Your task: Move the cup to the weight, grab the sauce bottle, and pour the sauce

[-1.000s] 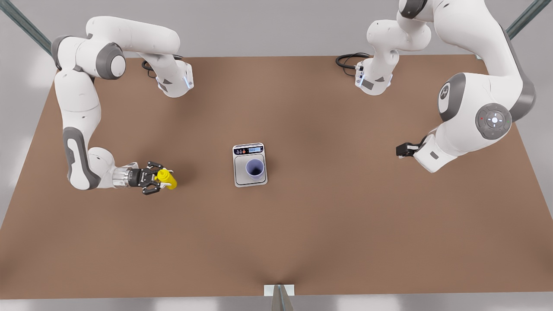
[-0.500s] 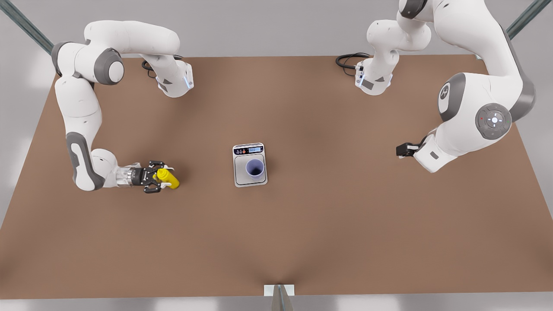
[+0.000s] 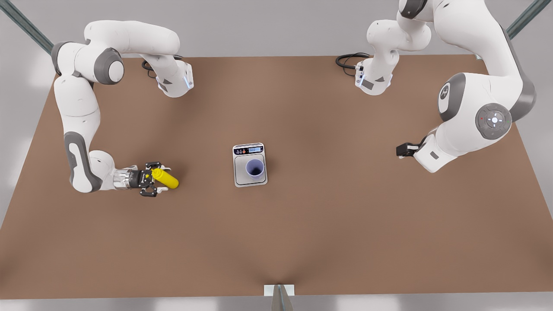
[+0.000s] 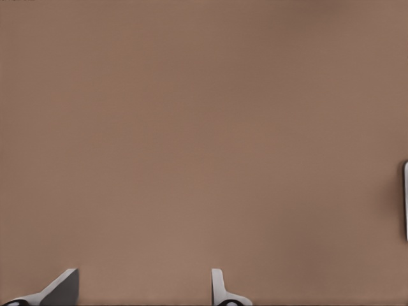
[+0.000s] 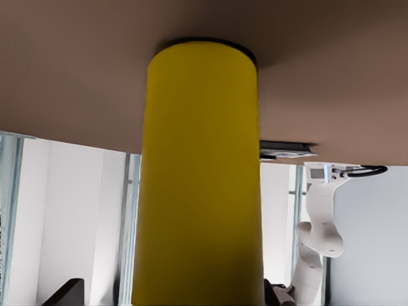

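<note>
2 grippers show over the brown worktop [image 3: 328, 224]. the right gripper [image 3: 152, 179], at the front view's left, has its fingers open around the yellow sauce bottle [image 3: 165, 179], which lies tilted low over the worktop. the cup [image 3: 255, 168] stands on the weight [image 3: 249, 165] at the middle. the left gripper [image 3: 402, 150] waits at the front view's right, its fingers [image 4: 220, 288] spread wide, holding nothing.

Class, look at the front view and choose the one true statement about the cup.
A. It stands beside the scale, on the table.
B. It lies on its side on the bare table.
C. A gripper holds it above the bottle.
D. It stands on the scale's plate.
D: the cup stands upright within the square plate of the scale, with no gripper near it.
</note>
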Motion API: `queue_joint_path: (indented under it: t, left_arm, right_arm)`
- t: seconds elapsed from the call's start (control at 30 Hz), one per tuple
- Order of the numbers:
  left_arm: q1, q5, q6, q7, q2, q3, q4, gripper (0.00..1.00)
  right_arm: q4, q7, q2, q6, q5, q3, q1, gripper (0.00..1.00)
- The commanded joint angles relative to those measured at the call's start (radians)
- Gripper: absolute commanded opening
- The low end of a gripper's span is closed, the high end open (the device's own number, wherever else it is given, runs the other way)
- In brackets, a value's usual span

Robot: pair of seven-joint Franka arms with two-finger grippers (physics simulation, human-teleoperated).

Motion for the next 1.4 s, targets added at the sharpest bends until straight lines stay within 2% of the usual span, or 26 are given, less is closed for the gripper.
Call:
queue_joint_path:
  t: [0.0,0.07,0.1,0.13,0.2,0.23,0.27,1.17,1.37]
  left_arm:
    - [0.000,0.000,0.000,0.000,0.000,0.000,0.000,1.00]
    - [0.000,0.000,-0.001,0.000,0.000,0.000,0.000,1.00]
    - [0.000,0.000,0.000,0.000,0.000,0.000,0.000,1.00]
    - [0.000,0.000,0.000,0.000,0.000,0.000,0.000,1.00]
    - [0.000,0.000,0.000,0.000,0.000,0.000,0.000,1.00]
    - [0.000,0.000,-0.001,0.000,0.000,0.000,0.000,1.00]
    - [0.000,0.000,0.000,0.000,0.000,0.000,0.000,1.00]
    - [0.000,0.000,0.000,0.000,0.006,0.000,0.005,1.00]
    - [0.000,0.000,-0.001,0.000,0.006,0.000,0.003,1.00]
  right_arm:
    - [0.000,0.000,0.000,0.000,0.002,0.000,0.000,1.00]
    - [0.000,-0.002,0.000,-0.002,0.002,0.000,0.000,0.73]
    - [0.001,-0.002,0.000,-0.002,0.002,0.002,0.002,0.64]
    - [0.001,-0.002,0.000,-0.002,0.002,0.002,0.002,0.60]
    - [0.001,-0.002,0.000,-0.002,0.002,0.002,0.002,0.58]
    - [0.000,-0.002,0.000,-0.003,0.002,0.002,0.002,0.92]
    - [0.000,0.000,0.000,-0.002,0.002,0.002,0.002,1.00]
    - [-0.003,-0.031,-0.006,-0.003,-0.021,0.000,-0.002,1.00]
    - [-0.009,-0.049,-0.025,-0.011,-0.078,-0.031,-0.015,1.00]
